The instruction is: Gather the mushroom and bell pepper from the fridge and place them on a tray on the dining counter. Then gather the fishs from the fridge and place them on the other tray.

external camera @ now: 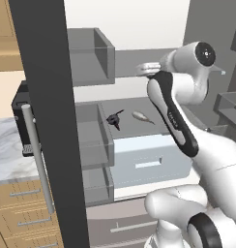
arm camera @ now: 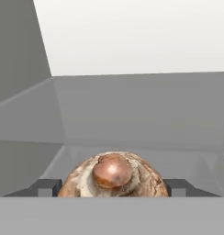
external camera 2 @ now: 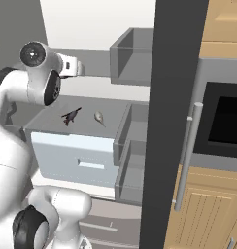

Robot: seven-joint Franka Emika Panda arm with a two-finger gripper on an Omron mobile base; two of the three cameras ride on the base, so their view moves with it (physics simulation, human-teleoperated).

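Observation:
Close in the hand view, a brown speckled mushroom (arm camera: 113, 176) sits between my two dark fingertips (arm camera: 45, 187) and touches both. My gripper (arm camera: 111, 187) is shut on it. The hand (external camera: 145, 68) (external camera 2: 76, 68) reaches over the upper shelf inside the open fridge (external camera: 139, 53). On the shelf below lie two fish, one dark (external camera: 115, 117) (external camera 2: 71, 115) and one pale beige (external camera: 142, 116) (external camera 2: 98, 117). The bell pepper, both trays and the dining counter are out of view.
The open fridge doors (external camera: 42, 121) (external camera 2: 174, 97), with grey door bins (external camera: 93, 58) (external camera 2: 132, 58) and bar handles, flank the arm. A pale blue drawer (external camera: 149, 162) juts out under the fish shelf. A marble counter (external camera: 4, 150) and wooden cabinets (external camera 2: 212, 209) stand outside.

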